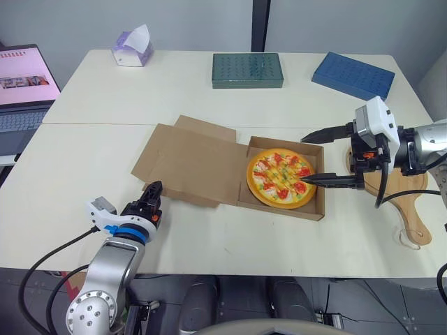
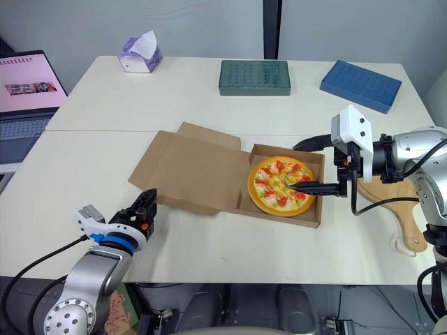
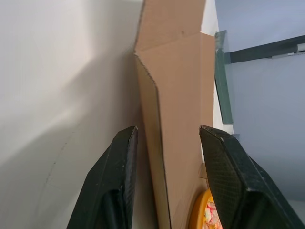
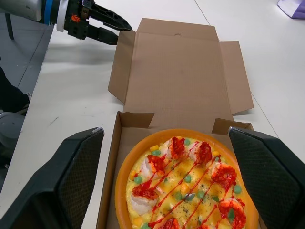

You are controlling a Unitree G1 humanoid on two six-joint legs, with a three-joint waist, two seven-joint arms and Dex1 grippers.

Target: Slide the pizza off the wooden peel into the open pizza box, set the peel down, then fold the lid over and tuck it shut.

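Pizza sits inside the open pizza box, centre right of the head view; the wooden peel lies on the table, far right, so folding the lid looks next. Right gripper hangs wide open over the box's right wall. Left gripper, lower left, is narrowly parted; its wrist view adds the lid edge lined up between its fingers, ready to pinch and lift

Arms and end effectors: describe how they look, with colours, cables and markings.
Both arms are silver-grey metal. The left arm has a blue ring and a small white block at the wrist, with a black cable trailing from it. The right arm carries a white boxy housing with black cables looping below. The left end effector and right end effector each have two black tapered fingers.
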